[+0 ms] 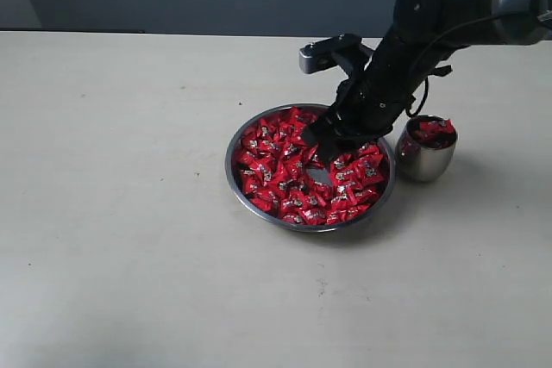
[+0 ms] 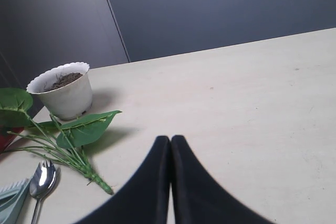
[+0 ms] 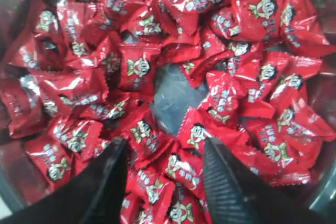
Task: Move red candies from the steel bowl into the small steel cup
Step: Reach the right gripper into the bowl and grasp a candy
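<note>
Red candies (image 1: 285, 170) heaped in steel bowl (image 1: 229, 161)

A few more in the small steel cup (image 1: 421, 163) just beside the bowl's right rim. Right gripper (image 3: 165, 156) low over the heap, jaws apart. Left gripper (image 2: 170, 145) elsewhere, jaws together

left jaws: pressed together | right arm (image 1: 390, 75): slanting down from upper right | right jaws: spread apart, pointing down

The right gripper (image 1: 323, 146) perhaps covers some red candies (image 1: 276, 170); spoon (image 2: 43, 178) handle cropped.
</note>
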